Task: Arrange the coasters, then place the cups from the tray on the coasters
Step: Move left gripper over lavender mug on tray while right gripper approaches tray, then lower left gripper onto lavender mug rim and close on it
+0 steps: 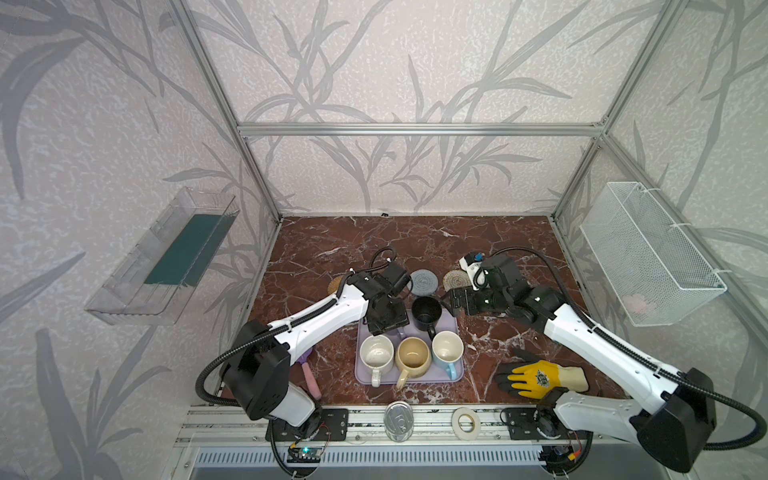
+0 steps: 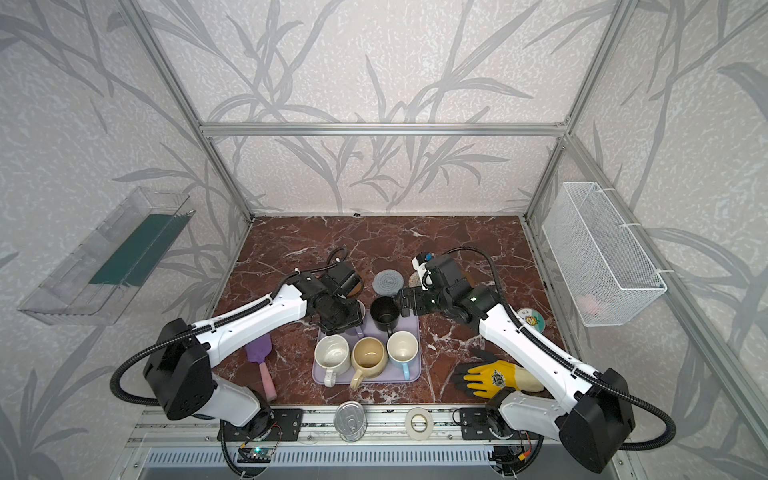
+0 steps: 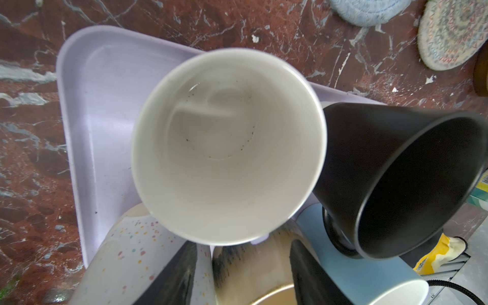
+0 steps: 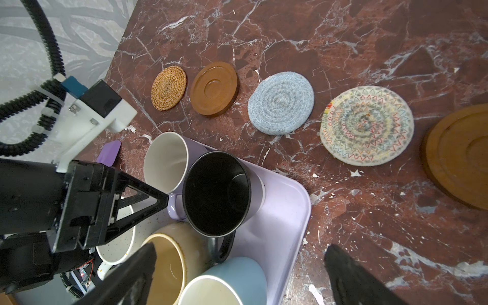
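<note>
Five cups stand on the lavender tray (image 1: 415,380): black (image 1: 426,312), speckled white (image 1: 376,353), beige (image 1: 412,354), light blue (image 1: 447,348) and lavender (image 3: 227,148). My left gripper (image 3: 241,244) hangs over the lavender cup. It is open, and its fingers stand apart on either side of that cup's handle. My right gripper (image 4: 241,277) is wide open and empty, raised beside the black cup at the tray's back right corner. Behind the tray lies a row of coasters: rattan (image 4: 168,87), wooden (image 4: 214,88), grey-blue (image 4: 281,103), cream (image 4: 367,125), wooden (image 4: 459,155).
A yellow-and-black glove (image 1: 536,376) lies right of the tray and a purple brush (image 1: 309,374) lies left of it. A silver can (image 1: 398,419) and a tape roll (image 1: 463,423) rest on the front rail. A round tin (image 2: 532,320) sits at the right.
</note>
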